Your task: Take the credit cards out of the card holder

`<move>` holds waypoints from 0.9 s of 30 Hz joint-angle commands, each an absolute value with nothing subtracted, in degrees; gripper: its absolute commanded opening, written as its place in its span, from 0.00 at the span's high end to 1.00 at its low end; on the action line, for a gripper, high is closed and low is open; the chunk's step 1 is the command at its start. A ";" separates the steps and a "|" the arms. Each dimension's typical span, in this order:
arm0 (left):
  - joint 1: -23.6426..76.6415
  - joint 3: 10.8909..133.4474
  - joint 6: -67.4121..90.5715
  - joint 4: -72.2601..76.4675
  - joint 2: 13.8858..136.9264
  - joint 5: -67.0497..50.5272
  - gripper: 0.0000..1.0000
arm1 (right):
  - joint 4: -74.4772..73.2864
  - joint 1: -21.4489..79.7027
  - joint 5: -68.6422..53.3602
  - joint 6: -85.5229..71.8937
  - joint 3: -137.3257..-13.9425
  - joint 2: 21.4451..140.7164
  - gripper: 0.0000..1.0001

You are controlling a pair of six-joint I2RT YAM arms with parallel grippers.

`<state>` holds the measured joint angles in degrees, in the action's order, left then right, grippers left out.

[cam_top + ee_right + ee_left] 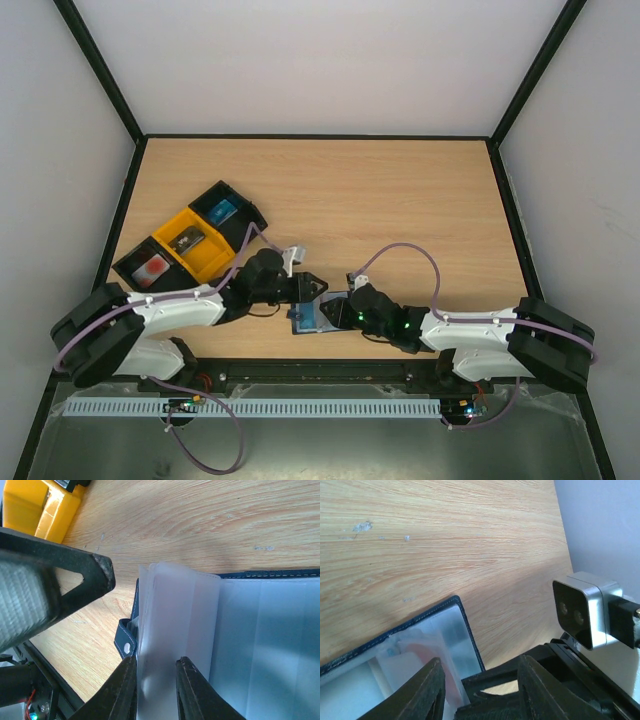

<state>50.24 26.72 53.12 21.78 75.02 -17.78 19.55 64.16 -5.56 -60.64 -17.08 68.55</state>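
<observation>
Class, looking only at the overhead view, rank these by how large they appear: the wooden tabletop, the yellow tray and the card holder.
Largest: the wooden tabletop.
Next: the yellow tray.
Smallest as seen: the card holder, but it is partly hidden, so ranking it below the tray is unsure.

Left of and beyond the left hand [312,291], a black tray [128,263], a yellow tray [212,258] and another black tray [251,215] line up on the wooden desk [380,190].

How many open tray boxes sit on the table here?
3, in a diagonal row, left on the wooden table: black tray with blue contents farthest back, yellow tray in the middle, black tray with reddish contents nearest.
</observation>
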 commanded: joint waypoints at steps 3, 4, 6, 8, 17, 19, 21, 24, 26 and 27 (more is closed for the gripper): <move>49.95 28.02 53.36 22.59 79.62 -17.51 0.62 | 18.93 64.42 -4.23 -60.71 -15.98 68.00 0.79; 49.85 27.82 53.55 23.37 80.37 -18.02 0.64 | 18.99 64.42 -4.23 -60.73 -15.93 67.99 0.79; 49.75 27.62 53.71 24.79 81.79 -19.18 0.68 | 19.18 64.47 -4.22 -60.73 -15.87 67.93 0.79; 49.75 27.55 53.69 24.94 82.75 -19.42 0.72 | 19.18 64.47 -4.22 -60.65 -15.79 68.09 0.79; 49.65 26.64 51.88 17.78 83.80 -14.37 0.76 | 19.12 64.44 -3.89 -60.55 -15.28 67.59 0.76; 49.66 26.24 51.70 16.78 83.89 -13.49 0.76 | 19.25 64.42 -3.86 -60.62 -15.11 67.59 0.76; 49.65 25.87 51.47 15.98 83.77 -12.66 0.76 | 19.29 64.42 -4.04 -60.60 -15.04 67.46 0.77; 49.61 25.80 51.04 14.61 83.32 -11.48 0.75 | 18.74 64.44 -3.85 -60.56 -15.24 66.80 0.78; 49.63 25.84 50.82 14.03 83.07 -10.90 0.75 | 18.19 64.42 -3.56 -60.50 -15.19 66.02 0.77; 49.66 25.80 50.79 13.86 82.99 -10.75 0.75 | 17.93 64.43 -3.33 -60.59 -15.16 65.68 0.77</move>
